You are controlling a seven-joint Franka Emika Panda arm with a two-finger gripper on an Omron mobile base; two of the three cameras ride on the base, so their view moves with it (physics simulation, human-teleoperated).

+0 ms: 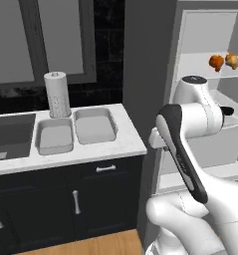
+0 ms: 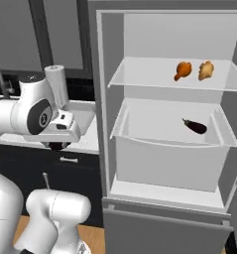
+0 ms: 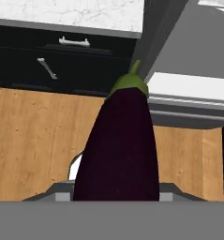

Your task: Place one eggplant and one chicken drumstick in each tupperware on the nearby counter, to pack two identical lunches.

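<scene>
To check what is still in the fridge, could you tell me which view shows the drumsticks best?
The right base view: both drumsticks sit unobstructed on the upper fridge shelf. The left base view shows them small, at the frame edge.

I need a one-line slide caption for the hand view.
Gripper holds an eggplant above the wooden floor.

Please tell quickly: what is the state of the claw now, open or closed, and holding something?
Claw: closed on an eggplant, which points away from the hand.
</scene>
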